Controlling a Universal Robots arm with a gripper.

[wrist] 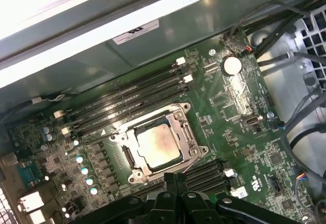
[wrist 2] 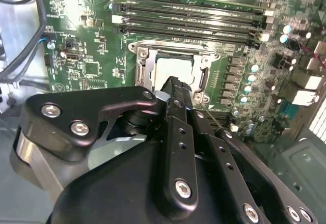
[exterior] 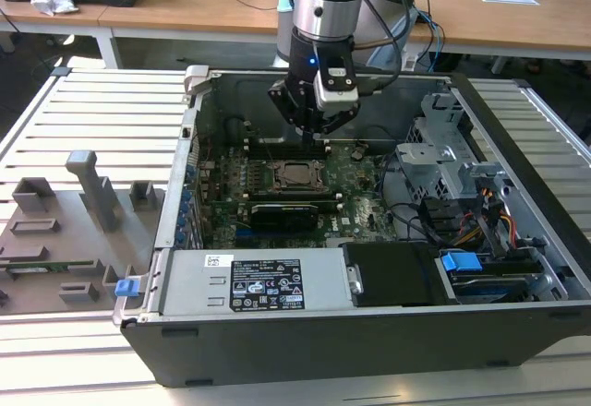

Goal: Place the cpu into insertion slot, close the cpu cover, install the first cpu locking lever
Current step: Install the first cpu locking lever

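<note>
The cpu point(wrist: 158, 143) lies flat in the insertion slot point(wrist: 129, 158) on the green board, its silvery top showing through the window of the cpu cover point(wrist: 191, 138). The cover's metal frame sits down around the chip. In the exterior view my gripper point(exterior: 312, 133) hangs inside the open computer case, just above the far edge of the cpu point(exterior: 295, 174). Its black fingers are shut together with nothing between them. In the second wrist view the gripper point(wrist 2: 175, 84) tip hides part of the cpu point(wrist 2: 169, 66) and the cover point(wrist 2: 142, 64). The gripper point(wrist: 176, 179) sits just short of the socket.
Long black memory slots point(wrist: 127, 99) run along both sides of the socket. A black expansion card point(exterior: 284, 212) lies on the near side, with the power supply point(exterior: 254, 281) in front. Cables point(exterior: 434, 212) and a drive cage point(exterior: 443, 148) fill the exterior view's right. Grey fixtures point(exterior: 65, 231) stand outside the case.
</note>
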